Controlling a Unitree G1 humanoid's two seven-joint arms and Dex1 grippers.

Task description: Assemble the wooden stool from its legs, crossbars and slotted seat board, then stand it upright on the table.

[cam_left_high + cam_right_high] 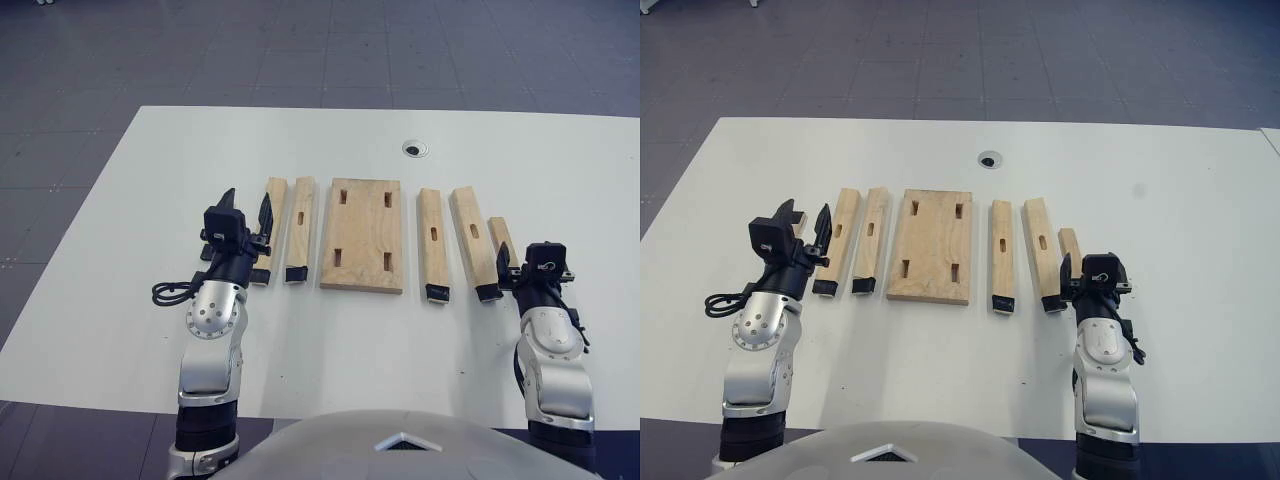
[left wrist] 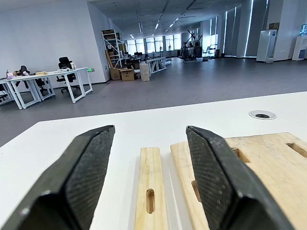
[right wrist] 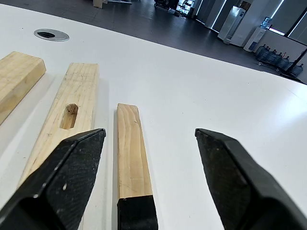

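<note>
Beside the seat board (image 1: 362, 235), which lies flat at mid-bench (image 1: 120, 250), slotted legs (image 1: 432, 245) lie two to each side, and a slim crossbar (image 3: 132, 143) lies outermost on its right. On its left, the left hand (image 2: 149, 129) is spread and lined up on the outer left leg (image 2: 150, 191). The right hand (image 3: 148, 132) is spread with the crossbar's black-capped near end between its fingers. The wood looks stiff, light and dry. A firm pinch across the narrow width near mid-length, clear of any slot, should hold best.
</note>
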